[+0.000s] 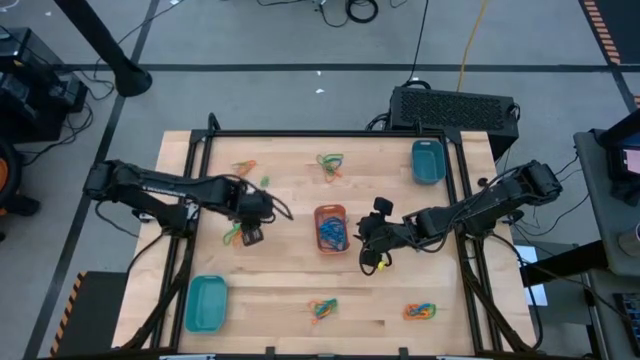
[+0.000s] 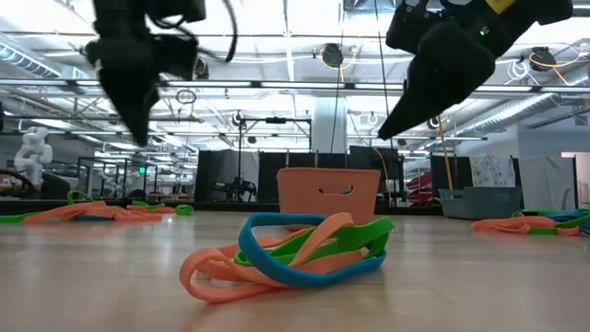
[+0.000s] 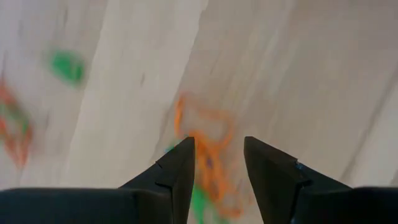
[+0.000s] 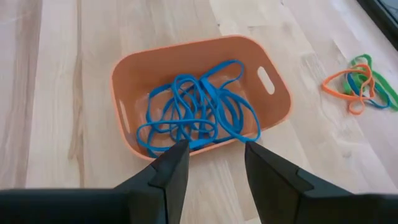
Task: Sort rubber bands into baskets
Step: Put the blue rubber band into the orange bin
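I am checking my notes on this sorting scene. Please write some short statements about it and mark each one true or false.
1. The orange basket holds blue rubber bands. True.
2. Both teal baskets hold many bands. False: the near-left teal basket and the far-right teal basket look empty.
3. The left gripper hangs open above an orange and green tangle. True.
4. The right gripper grips a green band. False: it is open and holds nothing.

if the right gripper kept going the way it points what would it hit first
Most likely the near rim of the orange plastic basket holding blue rubber bands; the open right gripper aims straight at it, though depth is unclear.
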